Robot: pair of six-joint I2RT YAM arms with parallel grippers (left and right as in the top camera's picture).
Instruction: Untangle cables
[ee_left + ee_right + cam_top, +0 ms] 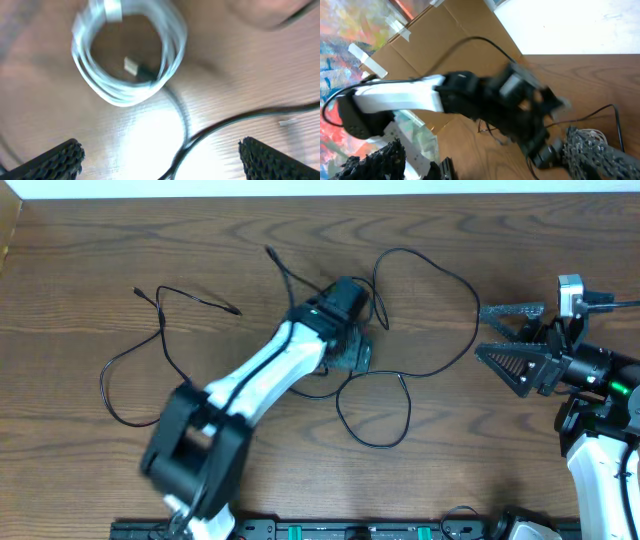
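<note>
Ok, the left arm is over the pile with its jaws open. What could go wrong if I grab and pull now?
1. A plug lies inside the white coil; pulling its black cable could drag the coil along.
2. That cable meets another black strand right at the open left gripper; closing there may pinch both and tighten the tangle.

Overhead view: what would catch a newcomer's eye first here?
The left arm stretches diagonally to the middle of the table, its left gripper open close to the small white coiled cable. Loose loops sprawl either side: the left black cable and the right black cable. The right gripper sits open at the right edge.
</note>
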